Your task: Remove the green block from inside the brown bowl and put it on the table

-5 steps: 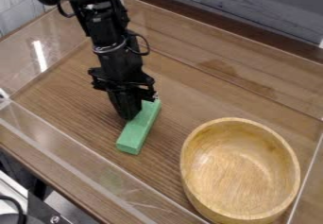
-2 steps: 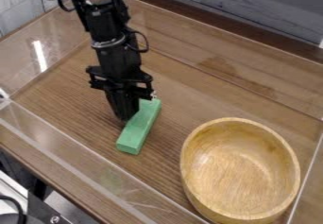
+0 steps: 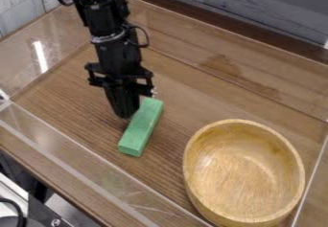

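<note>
The green block [image 3: 141,126] lies flat on the table [image 3: 231,87], left of the brown bowl [image 3: 243,170], which holds nothing. My gripper [image 3: 126,108] hangs just above the block's far end, pointing steeply down, its dark fingers pressed together with nothing between them. The block rests free of the fingers.
Clear plastic walls [image 3: 52,125] edge the table on the left and front. The black arm [image 3: 103,25] rises to the upper left. A grey surface runs along the back beyond the far wall.
The gripper has lifted slightly off the block's far end and drifted a little up the picture; the block and the bowl have stayed where they were.
</note>
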`<state>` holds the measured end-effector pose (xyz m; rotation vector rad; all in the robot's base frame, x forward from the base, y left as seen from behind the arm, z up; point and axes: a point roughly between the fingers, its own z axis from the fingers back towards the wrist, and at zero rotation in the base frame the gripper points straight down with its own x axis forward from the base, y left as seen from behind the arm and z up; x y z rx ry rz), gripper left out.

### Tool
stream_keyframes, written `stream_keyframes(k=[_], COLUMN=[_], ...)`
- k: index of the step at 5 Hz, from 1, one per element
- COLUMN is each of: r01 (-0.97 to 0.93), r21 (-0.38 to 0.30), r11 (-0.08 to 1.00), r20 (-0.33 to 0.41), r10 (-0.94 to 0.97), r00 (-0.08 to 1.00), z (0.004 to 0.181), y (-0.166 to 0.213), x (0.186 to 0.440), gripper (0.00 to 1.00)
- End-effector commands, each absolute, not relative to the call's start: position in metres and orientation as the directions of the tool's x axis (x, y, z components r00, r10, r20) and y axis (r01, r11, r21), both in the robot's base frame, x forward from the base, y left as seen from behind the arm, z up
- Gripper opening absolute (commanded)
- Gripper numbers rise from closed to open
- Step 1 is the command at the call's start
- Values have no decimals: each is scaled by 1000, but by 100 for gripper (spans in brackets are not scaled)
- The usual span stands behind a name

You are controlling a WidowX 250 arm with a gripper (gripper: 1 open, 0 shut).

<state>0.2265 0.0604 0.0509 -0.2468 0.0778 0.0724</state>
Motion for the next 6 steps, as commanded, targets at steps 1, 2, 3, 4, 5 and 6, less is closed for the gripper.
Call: stream_keyframes(k=[1, 2, 3, 4, 5, 6], r01=[-77, -76, -74, -67, -53, -36], r21=[-223, -226, -230, -234, -236, -240], r11=[972, 971, 970, 970, 970, 970], r20=[-23, -21, -22, -20, -13, 2], r10=[74, 74, 71, 64, 52, 38], r00=[997, 997, 997, 998, 999, 999], z=[71, 73, 75, 79, 84, 92], y=[69, 69, 69, 67, 63, 55], x=[235, 236, 239, 244, 249, 256], gripper=[0, 0, 100, 100, 100, 100])
